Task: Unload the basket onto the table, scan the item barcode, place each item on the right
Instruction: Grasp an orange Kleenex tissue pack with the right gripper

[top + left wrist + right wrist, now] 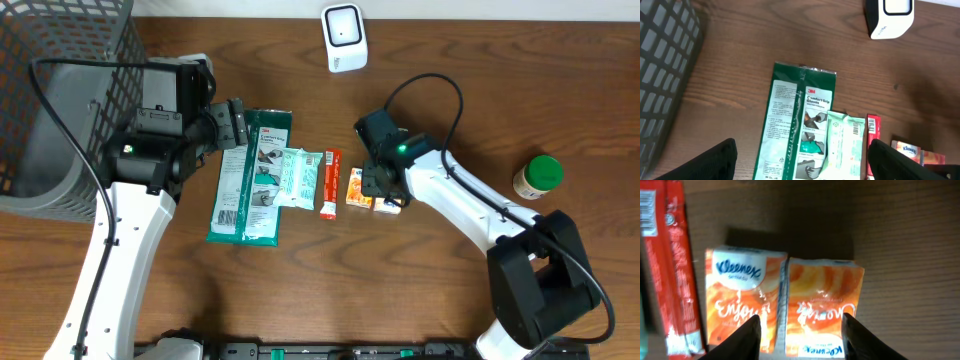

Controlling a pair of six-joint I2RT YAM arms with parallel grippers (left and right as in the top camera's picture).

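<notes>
While your right gripper point(801, 317) hangs low over the wooden table point(910, 255), the orange Kleenex pack point(822, 305) lies flat directly between its two fingers. One finger stands at the seam where a second Kleenex pack point(740, 295) touches the first, and the other stands at the pack's outer edge. You cannot tell from these views whether the fingers are pressing the pack or only straddling it. A red sachet point(675, 265) lies just past the second pack, outside the fingers. Your left gripper point(802, 145) hovers with its fingers spread wide and nothing between them, above a green glove packet point(797, 125). The white scanner point(890, 17) sits well ahead of that gripper's fingertips, off to its right.
</notes>
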